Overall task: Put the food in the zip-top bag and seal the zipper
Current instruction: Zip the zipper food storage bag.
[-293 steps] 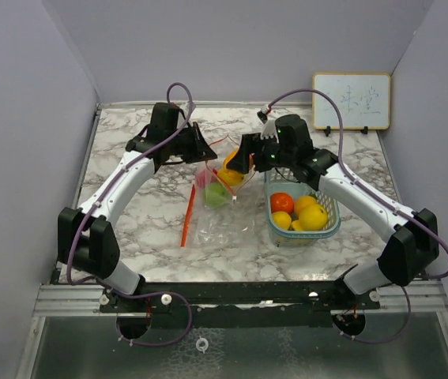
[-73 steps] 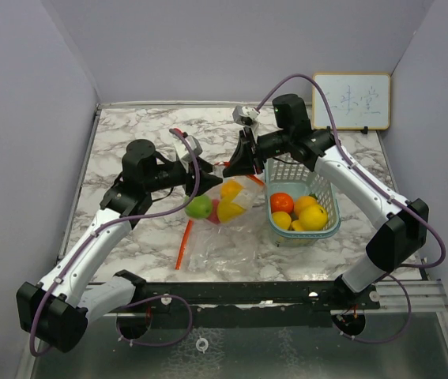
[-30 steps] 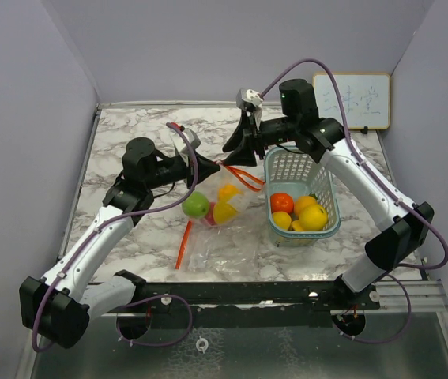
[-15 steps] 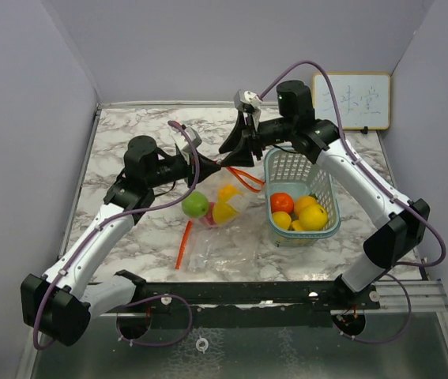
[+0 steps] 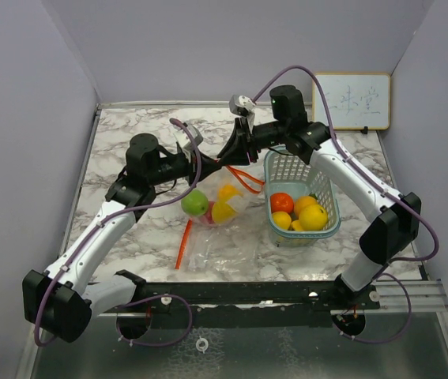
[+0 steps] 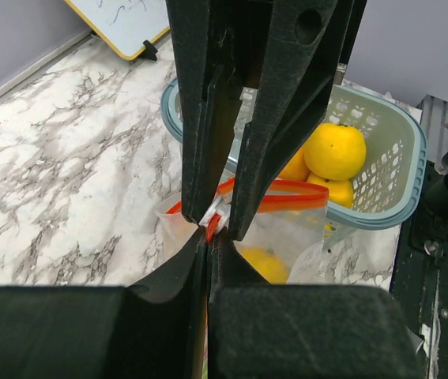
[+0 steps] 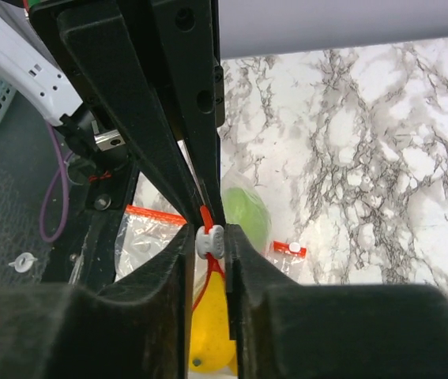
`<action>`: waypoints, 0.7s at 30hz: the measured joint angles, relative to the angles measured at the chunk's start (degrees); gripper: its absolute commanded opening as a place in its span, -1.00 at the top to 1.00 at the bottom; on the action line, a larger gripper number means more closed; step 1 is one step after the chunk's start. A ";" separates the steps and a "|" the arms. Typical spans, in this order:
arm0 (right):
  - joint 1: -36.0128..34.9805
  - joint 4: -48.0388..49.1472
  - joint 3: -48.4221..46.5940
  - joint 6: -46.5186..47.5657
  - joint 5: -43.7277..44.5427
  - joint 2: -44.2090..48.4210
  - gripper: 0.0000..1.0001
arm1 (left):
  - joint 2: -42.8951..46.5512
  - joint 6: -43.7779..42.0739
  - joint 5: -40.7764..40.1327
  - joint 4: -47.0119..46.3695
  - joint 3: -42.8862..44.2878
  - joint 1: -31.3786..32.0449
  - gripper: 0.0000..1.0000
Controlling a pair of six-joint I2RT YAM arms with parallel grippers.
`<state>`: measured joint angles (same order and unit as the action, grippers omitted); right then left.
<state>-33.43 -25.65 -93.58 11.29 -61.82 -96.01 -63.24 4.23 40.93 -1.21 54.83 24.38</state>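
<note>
- On the tabletop (image 5: 129, 134), your zip-top bag (image 5: 224, 241) lay just left of the basket (image 5: 268, 170), with its mouth lifted.
- Left of the basket, your left gripper (image 6: 208, 246) was clenched on the bag's red zipper edge.
- Your right gripper (image 7: 209, 235) was closing on the white slider (image 7: 209, 243) there.
- Some food (image 5: 195, 204) sat inside the bag, and more sat in the basket.

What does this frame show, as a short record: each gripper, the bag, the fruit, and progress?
left gripper: shut on the bag at its zipper end
right gripper: closing on the slider
bag: held up by its top edge between the grippers
zipper: open, bowed into a loop
bagged fruit: green, yellow and red visible
basket: right of the bag
basket fruit: one orange, several yellow
progress: fruit left to bag, bag not sealed
</note>
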 measured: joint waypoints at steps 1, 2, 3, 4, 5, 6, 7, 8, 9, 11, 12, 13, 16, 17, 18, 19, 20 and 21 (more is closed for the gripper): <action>0.04 0.04 0.00 -0.09 -0.02 0.00 0.80 | 0.00 -0.02 -0.02 0.04 0.07 -0.02 1.00; 0.13 0.17 0.00 -0.20 0.04 0.00 0.83 | 0.00 -0.02 -0.02 0.20 0.09 -0.11 1.00; 0.15 0.22 0.00 -0.26 0.11 0.00 0.85 | 0.00 -0.04 -0.04 0.35 0.11 -0.22 1.00; 0.15 0.17 0.00 -0.28 0.22 0.00 0.87 | 0.00 -0.09 -0.04 0.59 0.11 -0.26 1.00; 0.15 0.13 0.00 -0.33 0.44 0.00 0.90 | 0.00 -0.20 -0.09 0.81 0.13 -0.28 1.00; 0.15 0.02 0.00 -0.33 0.76 0.00 0.92 | 0.00 -0.42 -0.17 1.18 0.26 -0.28 1.00; 0.15 -0.04 0.00 -0.33 1.03 0.00 0.92 | 0.00 -0.81 -0.35 1.92 0.63 -0.31 1.00; 0.13 -0.04 0.00 -0.35 1.22 0.00 0.93 | 0.00 -1.18 -0.52 2.73 0.98 -0.33 1.00; 0.11 -0.04 0.00 -0.33 1.64 0.00 0.94 | 0.00 -1.68 -0.98 3.63 1.46 -0.48 1.00; 0.09 0.04 0.00 -0.31 2.82 0.00 0.95 | 0.02 -2.73 -1.77 5.40 2.25 -0.68 1.00; 0.07 0.04 0.02 -0.28 3.34 0.00 0.95 | 0.04 -3.21 -2.14 6.38 2.64 -0.87 1.00; -0.07 0.17 0.15 -0.24 3.96 0.00 0.95 | 0.17 -3.82 -2.60 7.34 2.97 -1.16 1.00; -0.13 0.13 0.92 -0.22 5.35 0.02 0.95 | 1.16 -5.44 -4.35 9.68 3.78 -2.36 1.00; -0.09 0.15 1.20 -0.24 5.70 0.02 0.95 | 1.49 -6.16 -5.40 10.03 3.89 -2.75 1.00; -0.04 0.13 1.53 -0.24 6.14 0.02 0.95 | 2.12 -6.32 -5.55 10.47 4.00 -3.39 1.00; 0.00 0.13 1.79 -0.22 6.45 0.02 0.95 | 2.69 -6.78 -6.27 10.95 4.15 -3.87 1.00; 0.07 0.09 2.01 -0.22 6.86 0.02 0.95 | 3.19 -7.28 -7.08 11.47 4.46 -4.28 1.00; 0.13 0.07 2.23 -0.22 7.10 0.02 0.95 | 3.56 -7.69 -7.67 11.85 4.72 -4.63 1.00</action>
<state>-33.30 -25.58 -91.35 11.07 -54.72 -95.98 -59.68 -3.46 33.26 10.63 59.55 19.75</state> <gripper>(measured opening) 0.102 0.011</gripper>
